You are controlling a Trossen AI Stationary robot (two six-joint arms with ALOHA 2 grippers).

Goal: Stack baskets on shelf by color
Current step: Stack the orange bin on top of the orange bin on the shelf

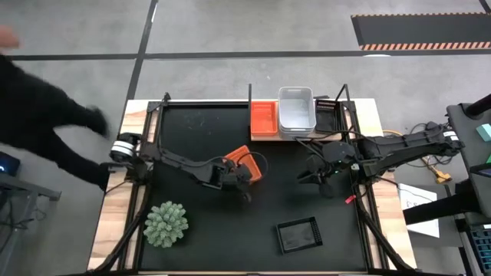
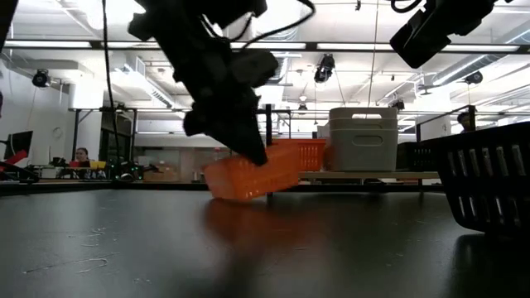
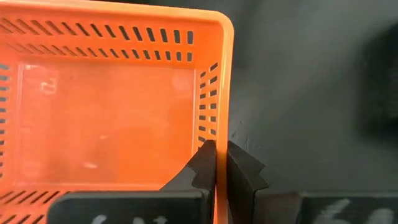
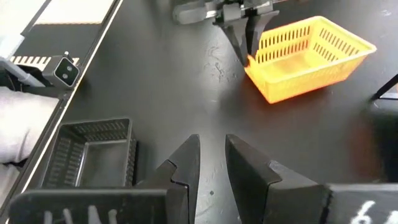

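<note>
Left gripper (image 1: 244, 178) near the middle of the large black table mat (image 1: 199, 230), fingers (image 3: 208, 165) pinched tight on the near wall of a small orange-red slotted plastic basket (image 1: 247, 162), one finger inside the wall and one outside. Held basket tilted, one end lifted clear of the mat and the lower corner close to or touching it in the low view (image 2: 252, 174); cannot tell which. Same basket visible from the right wrist camera (image 4: 308, 56), open top up, gripped at one short end. Right gripper (image 1: 316, 175) hovering over the mat to the right of the held basket, well apart from it, fingers (image 4: 186, 162) parted a little with nothing between them. Light-brown wooden shelf board with thin black posts (image 1: 265, 136) at the far edge of the mat, carrying a second orange-red basket (image 1: 263, 117) on its left part, a deeper white plastic basket (image 1: 296, 107) just beside it in the middle, and a black slotted basket (image 1: 326, 115) at the right end. Another black plastic basket (image 1: 298, 234) alone on the mat at the near side, towards the right. Green spiky plant (image 1: 166, 224) at the near left edge of the mat. Person in dark clothing (image 1: 46, 115) beyond the table's left side.
</note>
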